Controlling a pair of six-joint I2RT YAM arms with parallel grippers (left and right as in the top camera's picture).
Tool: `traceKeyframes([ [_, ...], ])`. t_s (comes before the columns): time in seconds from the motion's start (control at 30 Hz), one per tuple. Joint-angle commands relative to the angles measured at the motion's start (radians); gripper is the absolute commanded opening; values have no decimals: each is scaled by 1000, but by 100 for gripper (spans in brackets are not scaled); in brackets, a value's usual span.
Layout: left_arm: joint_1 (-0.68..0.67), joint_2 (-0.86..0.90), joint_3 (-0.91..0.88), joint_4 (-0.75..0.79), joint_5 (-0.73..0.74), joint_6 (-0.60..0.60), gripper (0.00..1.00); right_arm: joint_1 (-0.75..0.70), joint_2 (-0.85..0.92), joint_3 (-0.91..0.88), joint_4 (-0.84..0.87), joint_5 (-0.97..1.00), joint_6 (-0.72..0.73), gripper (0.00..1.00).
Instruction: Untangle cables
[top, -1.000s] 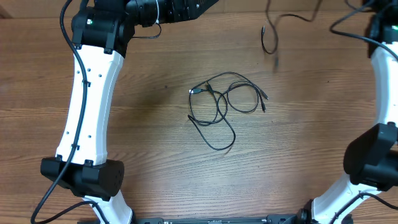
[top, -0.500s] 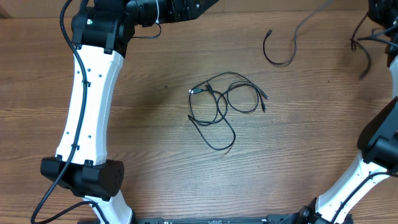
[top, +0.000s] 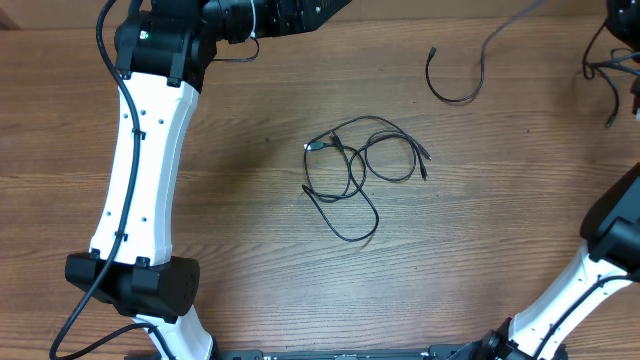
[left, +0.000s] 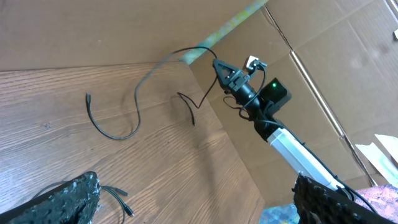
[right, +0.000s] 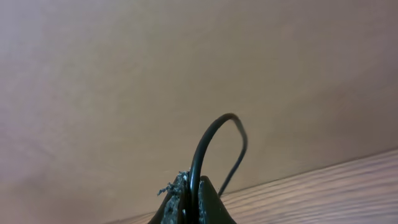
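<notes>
So far, one cable (top: 455, 100) lies clear of the rest at the far right of the worktop (top: 250, 250), with its other end rising off the surface. The right fingers (right: 211, 208) are pressed together on that cable, which arches up out of them. The left fingers (left: 62, 199) are spread wide and hold nothing, up by the far edge. The tangle (top: 352, 168) sits mid-worktop, well apart from the freed cable. It looks like two or three cords looped through one another, though I cannot count them surely. I judge one cord separated and the knot itself not yet begun.
</notes>
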Motion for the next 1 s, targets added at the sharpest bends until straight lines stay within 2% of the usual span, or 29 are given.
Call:
traceKeyframes([
  [0.0, 2, 3, 9, 1, -3, 11, 100, 66, -24, 28, 37, -83, 66, 4],
  [0.17, 2, 3, 9, 1, -3, 11, 100, 153, -24, 28, 178, -134, 201, 4],
  [0.37, 2, 3, 9, 1, -3, 11, 100, 225, -24, 29, 530, -194, 492, 4],
  [0.43, 2, 3, 9, 1, -3, 11, 100, 224, -24, 29, 566, -181, 528, 4],
  [0.5, 2, 3, 9, 1, -3, 11, 99, 206, -24, 28, 524, -148, 525, 4],
  [0.57, 2, 3, 9, 0, -2, 11, 100, 183, -24, 28, 422, -113, 476, 4],
  [0.77, 2, 3, 9, -2, -3, 11, 100, 114, -23, 28, 99, 45, 201, 4],
  [0.97, 2, 3, 9, -2, -3, 11, 100, 43, -23, 28, 5, 122, 16, 4],
])
